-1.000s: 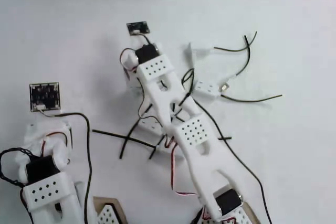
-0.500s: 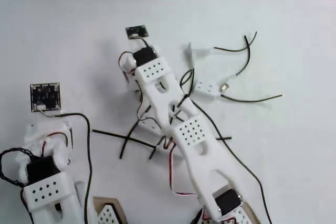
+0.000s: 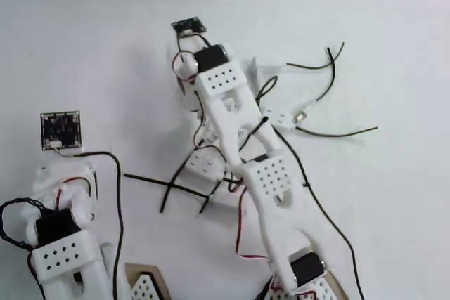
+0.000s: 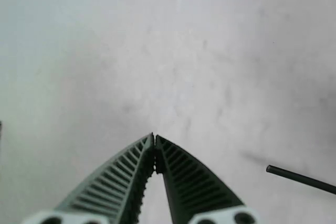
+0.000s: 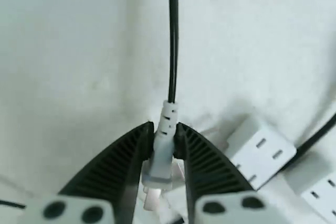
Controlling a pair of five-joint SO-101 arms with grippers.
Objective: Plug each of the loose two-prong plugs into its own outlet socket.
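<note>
My right gripper [image 5: 164, 129] is shut on a white two-prong plug [image 5: 161, 153], whose black cord [image 5: 172, 35] runs straight away from it. Just beside the plug lie two white outlet blocks [image 5: 260, 150] [image 5: 315, 182]. From above, the right arm [image 3: 232, 114] stretches from the front edge to mid-table, over an outlet block [image 3: 204, 164]. Another outlet block [image 3: 279, 119] and a loose white plug [image 3: 266, 68] lie to its right. The left arm [image 3: 60, 244] sits at the front left. Its gripper [image 4: 154, 137] is shut and empty over bare table.
Black cords [image 3: 165, 186] cross the table between the two arms, and thinner wires [image 3: 330, 68] curl at the back right. A black cord end [image 4: 299, 178] lies near the left gripper. The far left and back of the white table are bare.
The right arm has swung its wrist to the right and slightly farther back, carrying the plug. The left arm has stayed still.
</note>
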